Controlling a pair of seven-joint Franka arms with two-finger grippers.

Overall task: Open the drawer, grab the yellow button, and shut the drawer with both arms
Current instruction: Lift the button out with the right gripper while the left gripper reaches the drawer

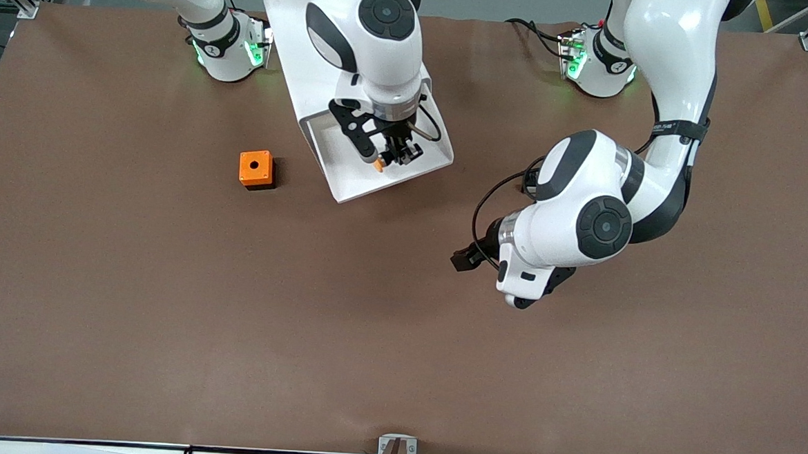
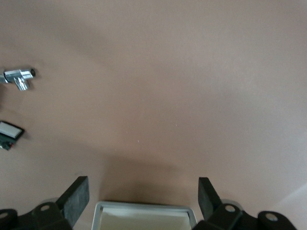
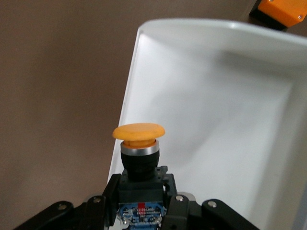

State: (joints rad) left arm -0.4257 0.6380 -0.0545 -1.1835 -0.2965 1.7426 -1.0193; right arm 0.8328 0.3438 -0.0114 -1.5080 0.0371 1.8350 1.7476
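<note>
The right arm reaches down from its base, wrist vertical, and the right gripper (image 1: pixel 395 156) points straight down with its fingers (image 3: pixel 175 203) clamped together on a small object. The left arm bends at the elbow and waits, its left gripper (image 1: pixel 468 258) held well above the table with fingers (image 2: pixel 76 197) spread wide.

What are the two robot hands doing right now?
Left gripper: open, empty, over the table.
Right gripper: shut on the button, over the drawer.

Glossy white plastic drawer (image 3: pixel 216 120), matt brown table (image 1: pixel 165 297)
</note>
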